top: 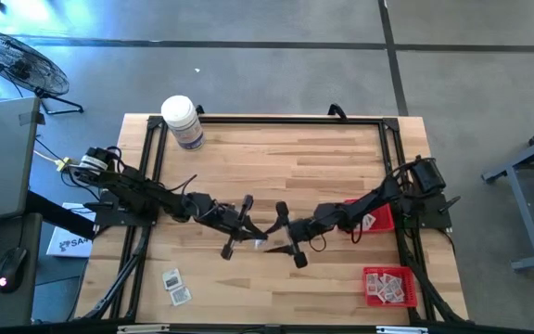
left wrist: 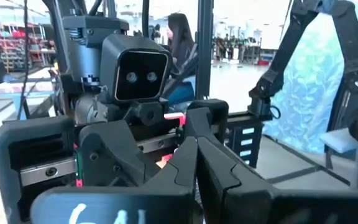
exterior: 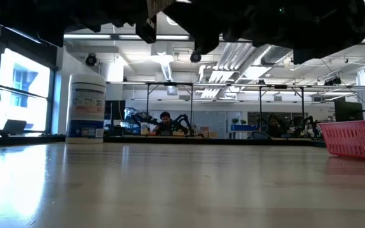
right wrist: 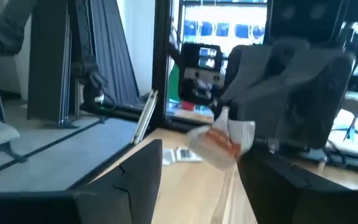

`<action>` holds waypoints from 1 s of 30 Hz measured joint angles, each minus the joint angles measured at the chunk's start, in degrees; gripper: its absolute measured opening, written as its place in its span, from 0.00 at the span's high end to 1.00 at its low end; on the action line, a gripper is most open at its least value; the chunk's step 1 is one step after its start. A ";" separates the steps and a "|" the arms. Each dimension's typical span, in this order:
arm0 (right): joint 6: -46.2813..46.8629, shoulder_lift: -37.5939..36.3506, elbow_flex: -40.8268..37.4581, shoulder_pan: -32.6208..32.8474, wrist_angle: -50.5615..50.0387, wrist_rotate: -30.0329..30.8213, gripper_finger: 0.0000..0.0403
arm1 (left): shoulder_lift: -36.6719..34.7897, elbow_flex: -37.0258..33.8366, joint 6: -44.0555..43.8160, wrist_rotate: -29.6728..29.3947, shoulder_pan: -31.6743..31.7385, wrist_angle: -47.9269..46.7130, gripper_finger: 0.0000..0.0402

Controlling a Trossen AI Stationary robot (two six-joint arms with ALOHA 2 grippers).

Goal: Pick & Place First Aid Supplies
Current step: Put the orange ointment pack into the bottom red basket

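Observation:
One first aid packet [right wrist: 221, 142], white with orange print, is up in the air over the table's near middle [top: 260, 245]. My left gripper [top: 251, 237] is shut on it. My right gripper [right wrist: 210, 171] faces it from the right, open, with its fingers standing on either side of the packet's free end without touching it. Two more packets [top: 176, 286] lie flat near the table's near left corner. A red basket [top: 387, 286] at the near right holds several packets. A second red basket [top: 376, 221] sits under the right arm. My left gripper pinches the packet by one end [right wrist: 240, 129] between its two fingers, which reach in roughly level from the table's left. The packet is lifted clear of the table and sticks out toward the right gripper, tilted, with its free end [right wrist: 205, 144] lowest.
A large white bottle [top: 183, 122] stands at the far left of the table. A black frame [top: 276, 121] runs along the table's far edge and sides. Bare wood lies across the far middle of the table. A person sits far off in the room behind [exterior: 165, 121].

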 joint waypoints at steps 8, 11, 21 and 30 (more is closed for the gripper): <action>0.35 0.00 1.38 -0.04 -1.52 -0.30 0.57 | -0.07 0.00 0.00 -1.09 0.00 2.41 1.00; 1.80 0.00 1.38 -0.04 -1.48 -0.31 0.64 | -0.07 0.00 0.00 -2.03 0.00 2.56 1.00; 5.49 0.00 1.38 -1.28 -2.24 -2.75 0.97 | -0.07 0.00 0.49 -2.21 0.00 2.51 1.00; 6.90 0.00 1.38 -1.28 -3.71 -3.07 0.99 | -0.07 0.00 -0.20 -2.43 0.00 2.13 0.92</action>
